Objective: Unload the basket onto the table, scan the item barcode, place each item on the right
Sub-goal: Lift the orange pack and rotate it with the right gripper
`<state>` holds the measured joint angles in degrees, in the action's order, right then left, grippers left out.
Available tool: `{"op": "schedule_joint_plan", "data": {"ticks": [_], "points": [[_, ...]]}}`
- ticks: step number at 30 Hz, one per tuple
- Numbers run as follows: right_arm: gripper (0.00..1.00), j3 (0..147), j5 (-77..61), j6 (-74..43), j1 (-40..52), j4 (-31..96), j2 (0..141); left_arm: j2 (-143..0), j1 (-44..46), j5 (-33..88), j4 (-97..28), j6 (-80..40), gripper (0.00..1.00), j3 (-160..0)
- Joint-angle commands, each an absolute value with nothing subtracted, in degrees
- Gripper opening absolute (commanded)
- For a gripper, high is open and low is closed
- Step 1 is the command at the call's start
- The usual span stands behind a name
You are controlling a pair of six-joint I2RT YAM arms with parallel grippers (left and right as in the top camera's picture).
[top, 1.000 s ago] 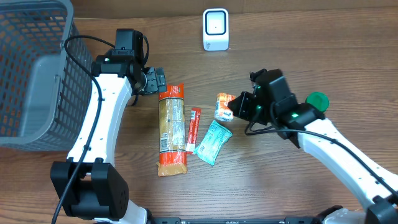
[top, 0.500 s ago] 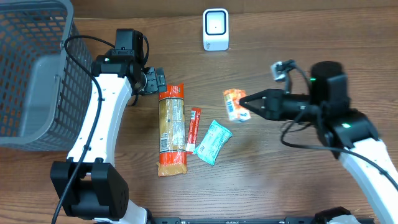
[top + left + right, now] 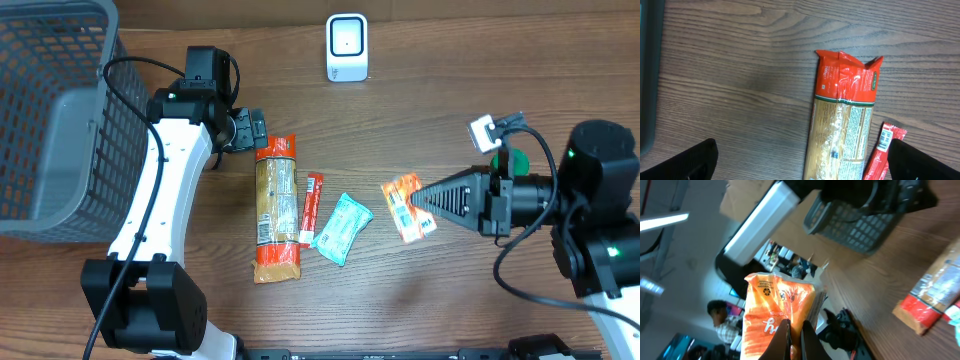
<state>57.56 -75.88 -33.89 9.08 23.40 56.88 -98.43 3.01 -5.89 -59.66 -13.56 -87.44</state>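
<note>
The item, a small orange packet (image 3: 404, 208), is pinched at one end by my right gripper (image 3: 425, 203), which is shut on it and holds it above the table, right of centre. From the right wrist, the orange packet (image 3: 771, 312) stands upright between the shut fingers of that gripper (image 3: 795, 341). The white barcode scanner (image 3: 347, 47) stands at the back centre, well away from the packet. Over by the top of a long pasta package (image 3: 277, 205), my left gripper (image 3: 252, 131) is open and holds nothing. Its wrist view shows the pasta package (image 3: 845, 120) between the spread fingertips (image 3: 694, 160).
A grey mesh basket (image 3: 50, 110) fills the back left corner. A red stick sachet (image 3: 312, 207) and a teal packet (image 3: 342, 227) lie right of the pasta. A green round object (image 3: 512, 160) sits behind the right arm.
My right gripper has carried the orange packet up off the table and to the right, away from the teal packet, and the arm has swung out. The left arm is still.
</note>
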Motion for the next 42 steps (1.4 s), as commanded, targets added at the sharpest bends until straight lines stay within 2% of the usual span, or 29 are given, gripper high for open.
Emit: {"op": "schedule_joint_plan", "data": {"ticks": [1,30,37,42], "points": [[0.04,57.34,-79.57,-33.21,8.93,23.14,53.82,-97.73,3.03,-6.52,-59.66,-13.30,1.00,-88.31],[0.04,57.34,-78.96,-37.50,8.93,20.95,51.88,-97.73,3.03,-6.52,-59.66,-13.30,1.00,-88.31],[0.04,57.34,-66.02,-37.43,8.93,27.00,52.10,-97.73,3.03,-6.52,-59.66,-13.30,1.00,-88.31],[0.04,57.32,-54.37,-29.87,8.93,36.58,53.76,-97.73,3.03,-6.52,-59.66,-13.30,1.00,-88.31]]}}
